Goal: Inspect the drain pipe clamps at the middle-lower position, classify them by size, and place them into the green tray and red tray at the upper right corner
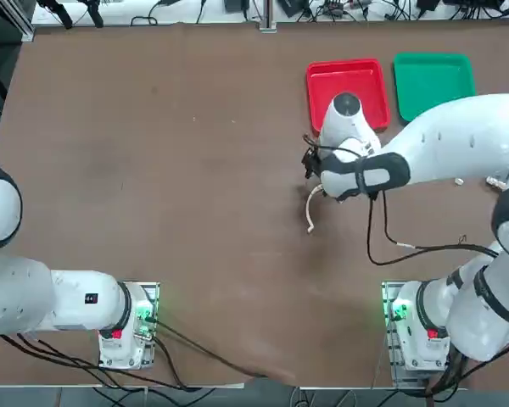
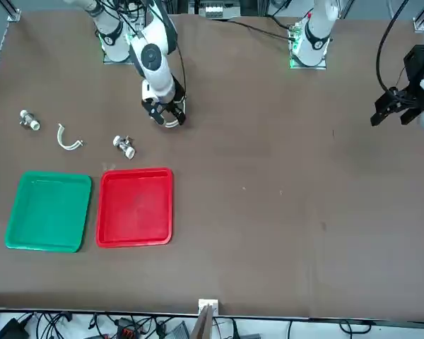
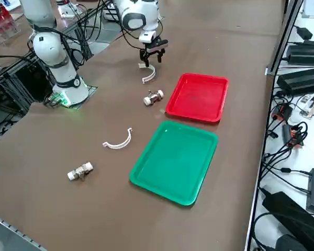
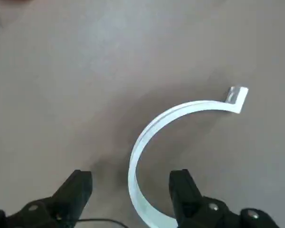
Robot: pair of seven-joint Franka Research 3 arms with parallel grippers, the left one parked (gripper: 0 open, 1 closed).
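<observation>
Standing open, the two fingers of the one right gripper (image 4: 133,194) are apart above the brown table (image 3: 57,209), and they grip nothing. The nearest of two white C-shaped drain pipe clamps is here: this first clamp (image 4: 149,135) curves below the gripper, one end close by one finger; if they touch, I cannot tell. A little farther across the table, the second clamp (image 3: 119,143) lies between two silver-grey metal fittings with white ends, one fitting (image 3: 153,97) on the side of the first clamp, the other fitting (image 3: 80,171) on the opposite side. Farthest are two shallow square trays, side by side: one red tray (image 3: 198,97) and, to its right, one green tray (image 3: 174,161).
</observation>
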